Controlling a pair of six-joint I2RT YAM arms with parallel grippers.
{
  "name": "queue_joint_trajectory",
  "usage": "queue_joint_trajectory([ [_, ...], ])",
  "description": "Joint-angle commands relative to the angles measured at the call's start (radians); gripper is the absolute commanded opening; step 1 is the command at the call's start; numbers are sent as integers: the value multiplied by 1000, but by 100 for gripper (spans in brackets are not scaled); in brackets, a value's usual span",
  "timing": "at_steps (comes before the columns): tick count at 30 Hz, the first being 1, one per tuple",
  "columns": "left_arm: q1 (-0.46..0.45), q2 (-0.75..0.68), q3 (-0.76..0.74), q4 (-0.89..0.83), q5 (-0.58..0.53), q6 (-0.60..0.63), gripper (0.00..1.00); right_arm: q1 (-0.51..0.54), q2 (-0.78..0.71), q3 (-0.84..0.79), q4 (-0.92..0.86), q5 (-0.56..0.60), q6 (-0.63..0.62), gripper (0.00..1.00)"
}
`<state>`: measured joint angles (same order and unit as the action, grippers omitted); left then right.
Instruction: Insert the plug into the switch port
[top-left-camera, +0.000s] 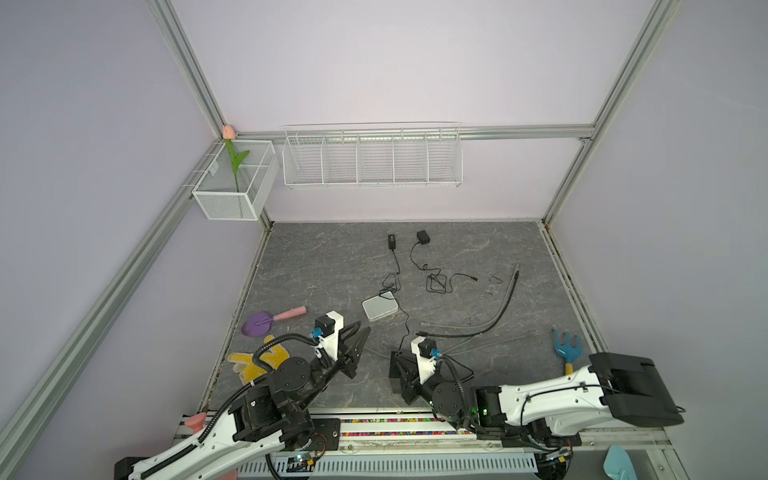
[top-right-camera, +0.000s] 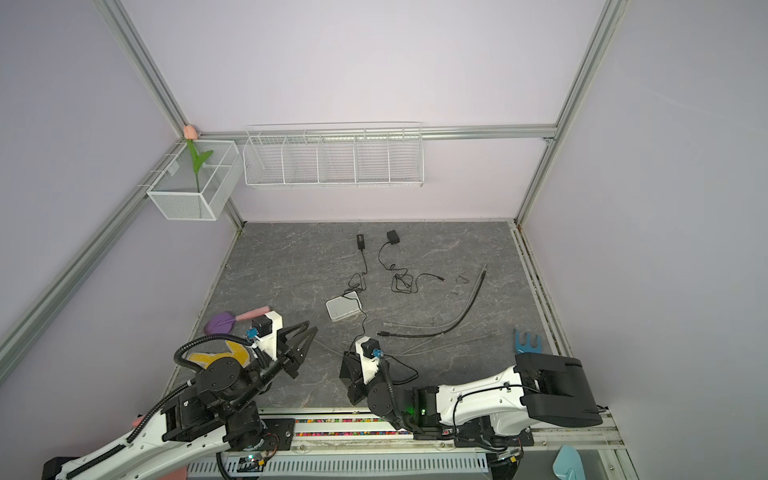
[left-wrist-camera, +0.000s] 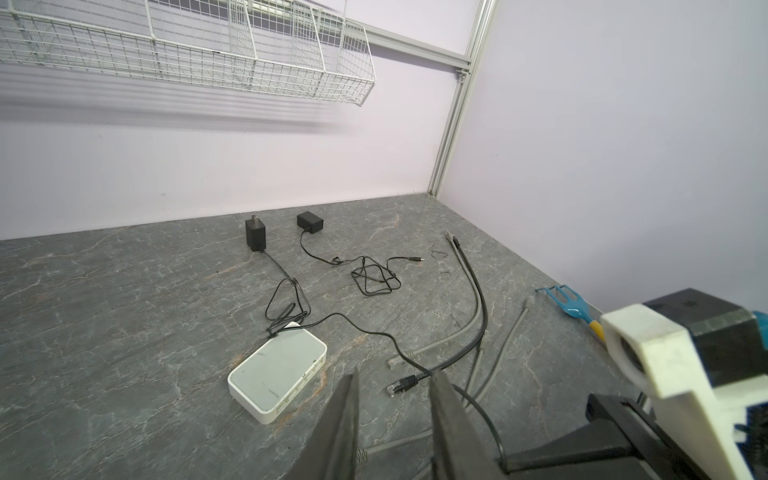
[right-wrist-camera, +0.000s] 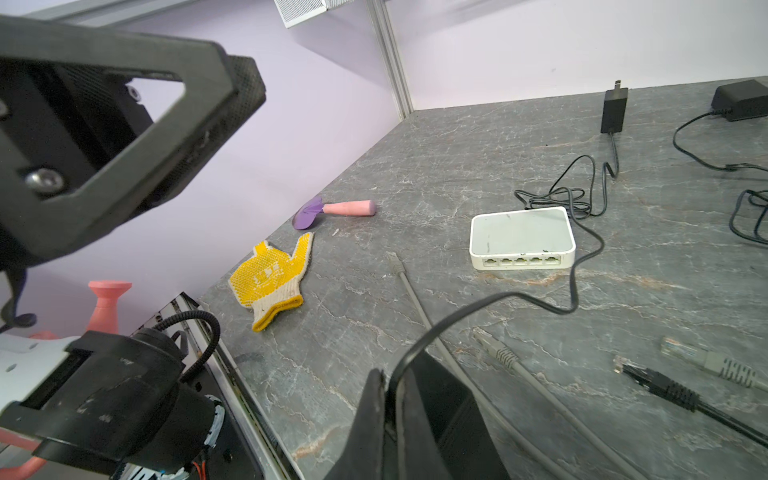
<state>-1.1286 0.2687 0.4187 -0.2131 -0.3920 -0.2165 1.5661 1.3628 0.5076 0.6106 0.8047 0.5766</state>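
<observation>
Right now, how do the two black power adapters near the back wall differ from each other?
The slim adapter is long and narrow, with prongs showing; the squat adapter is short and boxy. The slim adapter's cord runs past the white switch into the shut right gripper; the squat adapter's cord ends in a free plug lying on the table. Both are black and lie near the back wall.
</observation>
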Motion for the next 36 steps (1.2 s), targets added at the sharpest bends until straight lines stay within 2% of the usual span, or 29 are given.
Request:
queue_joint_trajectory([
  [1,-3,-33,30,-30,-15,-6,31,7,72,-93,-544,-25,14,10],
  [9,-3,-10,43,-52,-19,-12,35,18,52,-78,-588,-3,5,25],
  [14,-3,-20,42,-56,-25,-12,35,22,33,-67,-610,3,-8,29],
  [19,-3,-10,50,-68,-25,-10,36,21,1,-20,-646,6,-83,43],
  [21,-4,-5,51,-71,-24,-12,36,16,-22,-1,-654,1,-126,45],
  [26,-3,-17,52,-83,-25,-19,36,-4,-79,19,-672,-33,-180,49],
  [31,-5,-31,54,-105,-24,-21,36,-7,-125,35,-705,-72,-210,66],
  [36,-4,-29,49,-121,-32,-27,36,-26,-150,53,-705,-126,-243,68],
])
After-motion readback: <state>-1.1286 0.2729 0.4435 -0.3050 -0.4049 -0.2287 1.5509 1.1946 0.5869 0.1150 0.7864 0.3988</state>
